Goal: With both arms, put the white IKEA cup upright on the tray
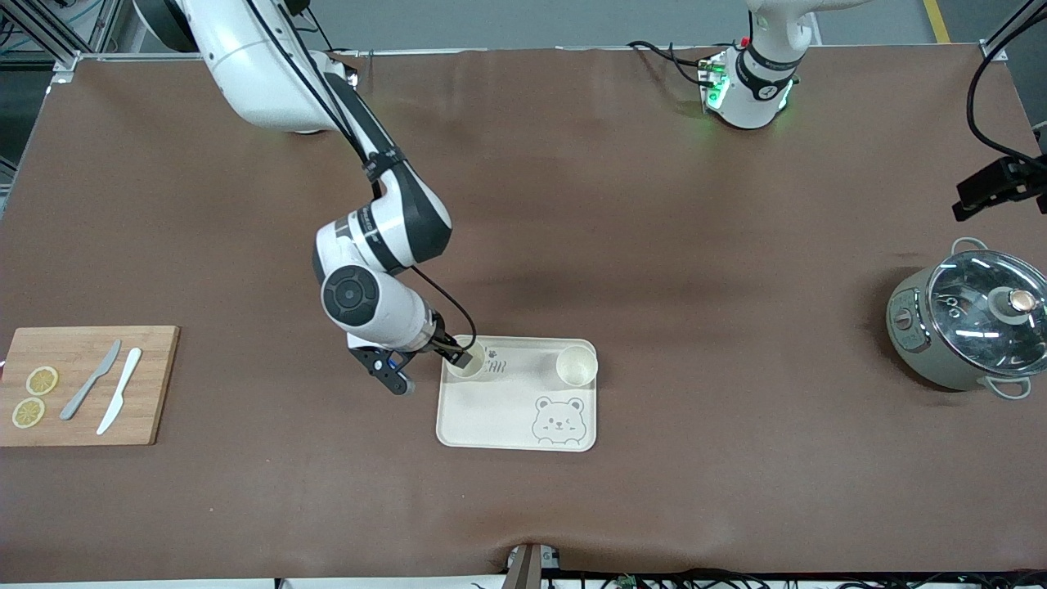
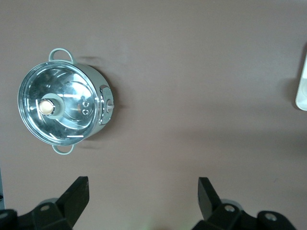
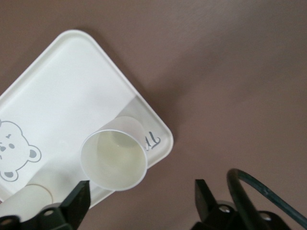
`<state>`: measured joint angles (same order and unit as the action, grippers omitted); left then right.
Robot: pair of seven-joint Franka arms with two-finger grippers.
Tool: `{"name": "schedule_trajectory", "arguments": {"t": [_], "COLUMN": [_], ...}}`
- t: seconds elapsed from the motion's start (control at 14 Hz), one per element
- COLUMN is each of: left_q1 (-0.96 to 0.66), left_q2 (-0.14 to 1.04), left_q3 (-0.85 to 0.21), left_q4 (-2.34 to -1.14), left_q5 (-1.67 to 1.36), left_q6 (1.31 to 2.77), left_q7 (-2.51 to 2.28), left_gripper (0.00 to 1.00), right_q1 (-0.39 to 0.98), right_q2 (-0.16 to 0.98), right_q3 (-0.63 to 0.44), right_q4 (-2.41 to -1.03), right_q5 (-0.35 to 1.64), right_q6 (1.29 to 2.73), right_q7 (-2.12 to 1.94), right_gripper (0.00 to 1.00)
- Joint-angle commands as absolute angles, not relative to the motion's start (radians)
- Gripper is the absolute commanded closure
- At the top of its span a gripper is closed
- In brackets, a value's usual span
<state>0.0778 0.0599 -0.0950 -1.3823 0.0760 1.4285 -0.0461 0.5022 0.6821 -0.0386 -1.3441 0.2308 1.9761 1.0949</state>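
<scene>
The only lettering sits on the cream tray [image 1: 517, 409], along its edge farther from the front camera. A cup [image 1: 465, 366] and the right gripper [image 1: 468, 357] cover most of it; the rest can't be made out.

- The tray's [image 1: 517, 409] lettering is partly covered by the right gripper [image 1: 465, 357] and a cup [image 1: 465, 365].
- In the right wrist view, a second cup [image 3: 24, 201] is cut off at the lower-left edge.
- The left gripper [image 2: 144, 196] is at the right edge of the front view.
</scene>
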Motion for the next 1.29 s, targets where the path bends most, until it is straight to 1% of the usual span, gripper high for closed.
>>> {"name": "schedule_trajectory", "arguments": {"t": [0.0,0.07,0.21,0.36,0.43,0.5,0.57,0.71,0.86,1.0,1.14,1.21], "left_q1": [-0.028,-0.072,-0.071,-0.057,-0.034,0.001,0.014,0.011,0.009,0.003,0.005,0.005], "left_q2": [-0.011,-0.017,-0.050,-0.052,-0.055,-0.058,-0.067,-0.086,-0.080,-0.071,-0.063,-0.064], "left_q3": [-0.027,0.007,0.020,0.014,-0.009,-0.047,-0.061,-0.061,-0.061,-0.066,-0.074,-0.075], "left_q4": [-1.456,-1.469,-1.492,-1.494,-1.508,-1.519,-1.525,-1.523,-1.502,-1.497,-1.499,-1.499], "left_q5": [0.064,0.060,-0.021,-0.035,-0.034,-0.032,-0.031,-0.019,0.009,0.032,0.035,0.035], "left_q6": [1.459,1.459,1.465,1.466,1.468,1.474,1.474,1.470,1.468,1.470,1.470,1.468], "left_q7": [-0.072,-0.106,-0.123,-0.123,-0.121,-0.121,-0.121,-0.127,-0.118,-0.117,-0.114,-0.112], "left_gripper": [0.00,0.00,0.00,0.00,0.00,0.00,0.00,0.00,0.00,0.00,0.00,0.00], "right_q1": [0.440,0.422,0.431,0.428,0.422,0.411,0.396,0.370,0.312,0.284,0.226,0.212], "right_q2": [0.602,0.572,0.523,0.464,0.433,0.407,0.387,0.338,0.246,0.160,0.105,0.086], "right_q3": [-0.032,-0.031,-0.034,-0.032,-0.032,-0.032,-0.032,-0.034,-0.032,-0.035,-0.034,-0.035], "right_q4": [-1.336,-1.348,-1.351,-1.365,-1.376,-1.385,-1.394,-1.405,-1.478,-1.549,-1.580,-1.586], "right_q5": [0.241,0.242,0.201,0.120,0.091,0.089,0.089,0.083,0.083,0.081,0.080,0.048], "right_q6": [1.862,1.836,1.749,1.698,1.694,1.687,1.660,1.591,1.585,1.580,1.542,1.523], "right_q7": [1.085,1.098,1.103,1.095,1.077,1.013,0.905,0.758,0.677,0.515,0.444,0.357], "right_gripper": [0.00,0.00,0.00,0.00,0.00,0.00,0.00,0.00,0.00,0.00,0.00,0.00]}}
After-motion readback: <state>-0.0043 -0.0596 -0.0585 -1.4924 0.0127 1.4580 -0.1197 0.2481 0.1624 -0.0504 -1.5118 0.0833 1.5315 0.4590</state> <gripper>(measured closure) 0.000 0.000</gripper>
